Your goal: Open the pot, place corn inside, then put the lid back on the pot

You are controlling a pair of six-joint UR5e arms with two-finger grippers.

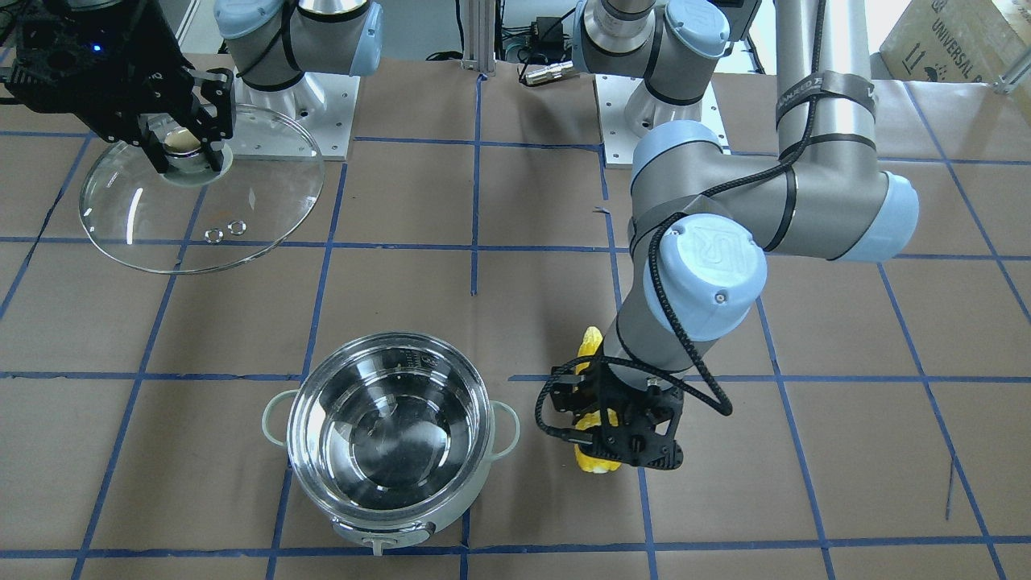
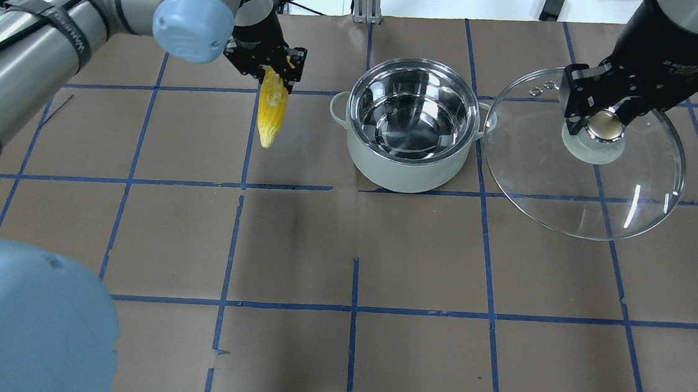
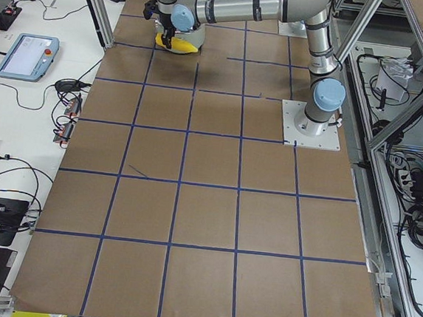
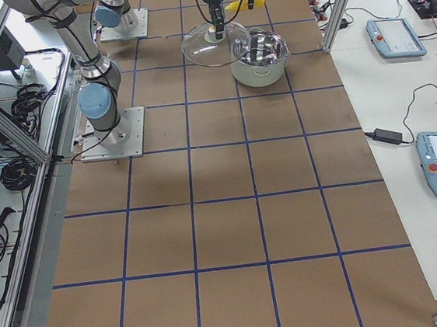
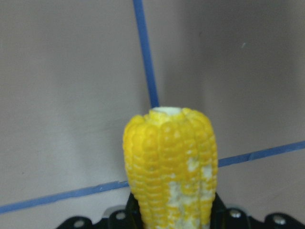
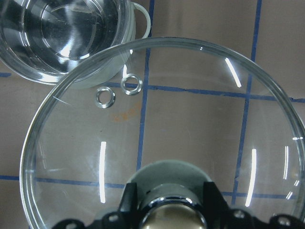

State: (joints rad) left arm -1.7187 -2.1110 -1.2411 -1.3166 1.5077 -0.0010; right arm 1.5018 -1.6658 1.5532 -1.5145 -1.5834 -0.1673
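Item: corn point(image 2: 271, 110). It is pinched near mid-length between the fingers of the left gripper point(image 2: 270, 68), which are closed on its flanks, and the tapered end projects free beyond them. It sits to one side of the pot point(image 2: 388, 177), apart from it. It appears raised off the table point(image 2: 357, 253), though clearance is not certain.

Handling assessment: a light, stiff piece. Its rounded, ribbed surface could pivot in a two-finger pinch, so a hold near mid-length is steadier.

The pot stands open and empty, mouth upward. On the side of the pot opposite the corn, the right gripper point(image 2: 600, 120) has its fingers closed on the centre knob of the lid point(image 2: 574, 189). The glass lid is judged fragile and slick, and its rim lies close to the pot's loop handle.

Obstructions: only the pot's rim and nearer handle lie on the corn's path.
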